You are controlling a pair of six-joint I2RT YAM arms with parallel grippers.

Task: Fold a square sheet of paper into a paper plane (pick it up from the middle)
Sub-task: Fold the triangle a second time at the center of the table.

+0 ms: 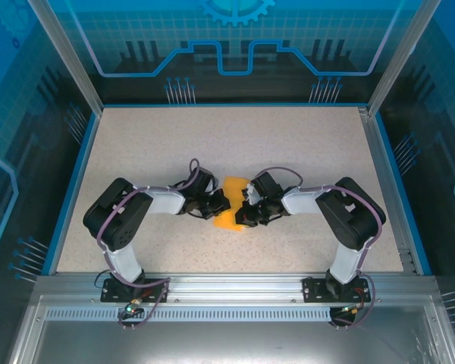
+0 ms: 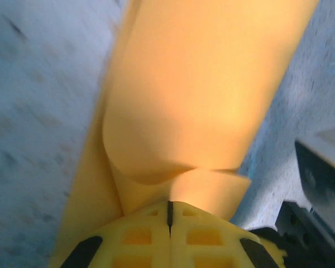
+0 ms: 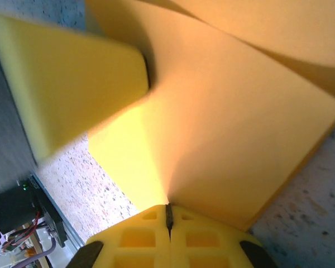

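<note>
Square sheet of paper [image 1: 233, 189] lies curled and partly folded on the middle of the table [image 1: 326, 152], between the two arms. Left gripper [image 2: 169, 207] is moving shut and empty over its left side, and right gripper [image 3: 168, 215] pinches it. If the right arm pulls unevenly, the thin sheet could tear or the crease could skew.

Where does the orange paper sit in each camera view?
Top external: orange paper at picture centre, slightly low.
Left wrist: paper runs down the middle, top to bottom.
Right wrist: paper covers the centre and right.
Shared landmark: speckled table beneath it.
</note>
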